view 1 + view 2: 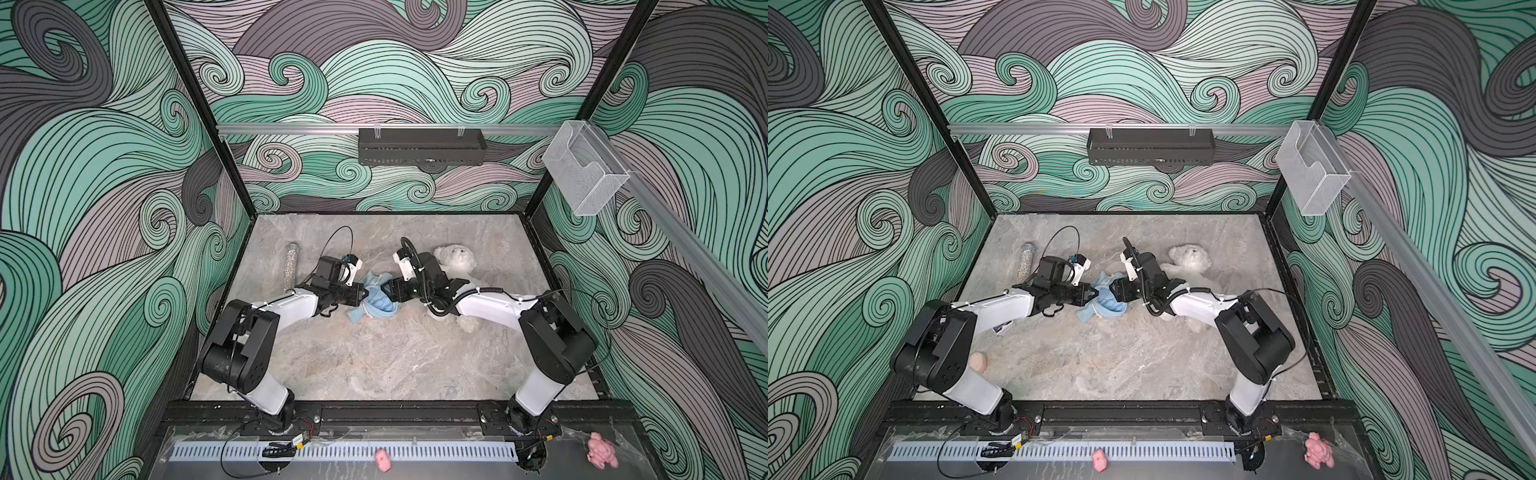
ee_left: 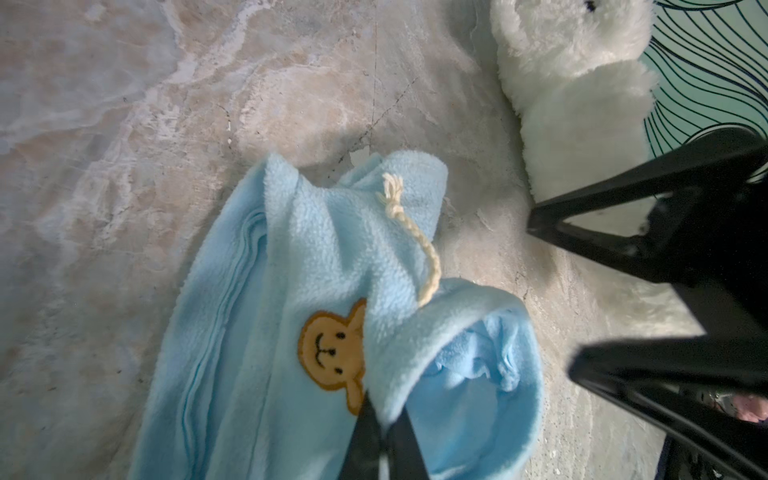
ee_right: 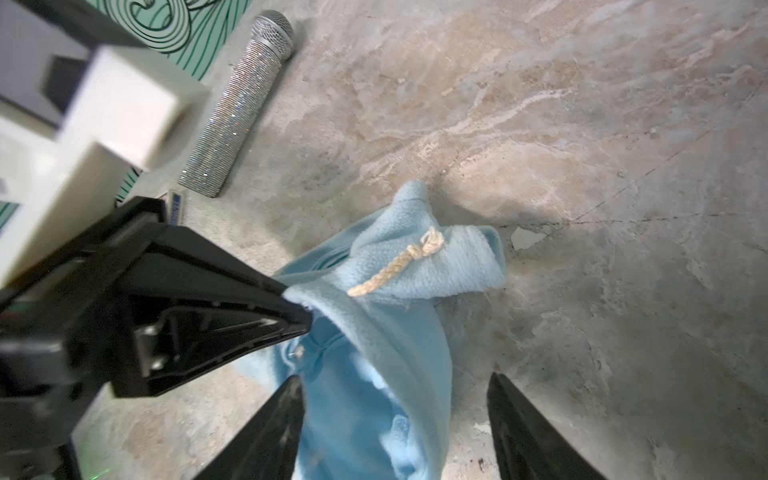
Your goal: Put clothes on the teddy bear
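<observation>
The white fluffy teddy bear [image 1: 455, 257] [image 1: 1190, 259] [image 2: 577, 83] lies at the back right of the marble table, and my right arm crosses over its body. A light blue fleece hoodie [image 1: 376, 305] [image 1: 1106, 303] [image 2: 291, 270] [image 3: 395, 332], with a brown bear patch and a cream cord, lies crumpled mid-table. My left gripper [image 1: 365, 293] [image 1: 1094, 295] [image 2: 384, 419] is shut on the hoodie's hem and lifts it. Facing it, my right gripper [image 1: 388, 291] [image 1: 1113, 291] [image 3: 395, 377] stands open, its fingers on either side of the hoodie's open end without pinching it.
A glittery silver microphone [image 1: 291, 266] [image 1: 1026, 259] [image 3: 237, 112] lies at the back left. Two pink plush toys [image 1: 382, 459] [image 1: 600, 455] sit on the front ledge outside the table. A black tray [image 1: 422, 147] and a clear box [image 1: 584, 170] hang on the wall rails.
</observation>
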`<state>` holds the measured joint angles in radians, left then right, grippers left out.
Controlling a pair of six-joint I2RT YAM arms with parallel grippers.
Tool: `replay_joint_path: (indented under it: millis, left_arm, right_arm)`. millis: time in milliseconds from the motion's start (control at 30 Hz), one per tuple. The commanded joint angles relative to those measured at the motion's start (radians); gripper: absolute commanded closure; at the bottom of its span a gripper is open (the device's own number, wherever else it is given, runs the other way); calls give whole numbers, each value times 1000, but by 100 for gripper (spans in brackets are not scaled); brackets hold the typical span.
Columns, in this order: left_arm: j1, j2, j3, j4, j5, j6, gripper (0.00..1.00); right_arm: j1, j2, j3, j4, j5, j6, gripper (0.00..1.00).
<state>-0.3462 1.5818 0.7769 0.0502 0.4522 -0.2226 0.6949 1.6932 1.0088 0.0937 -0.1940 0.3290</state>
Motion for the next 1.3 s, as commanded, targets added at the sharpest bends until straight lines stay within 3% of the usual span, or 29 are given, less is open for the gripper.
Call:
replay_joint_path:
  millis: [0,100,233,433,633,767,1000,1267]
  left_arm:
    - [7,-5,56,-50,-50,6,100]
    - [7,-16,71,-81,-88,17,100]
    - [10,-11,79,-80,-97,23,100]
    - [10,-2,85,-65,-71,12,100]
    - [9,-4,99,-89,-58,13,100]
    - [9,-12,98,-92,-48,7,100]
    - [-22,23,111,-93,-38,12,100]
    - [-108,56,116,-115,-123,40,79]
  right_arm:
    - [-19,-108,9,-116,17,-73,26]
    - [-84,-212,3,-267,154,-122,20]
    - [-272,-295,-12,-374,276,-122,1]
    - [-459,-206,55,-397,307,-40,1]
    - [-462,-52,154,-389,324,-30,1]
    - [-467,-11,158,-383,379,-39,1]
    - [-467,9,121,-367,363,-34,1]
    - [-466,2,70,-357,364,-38,1]
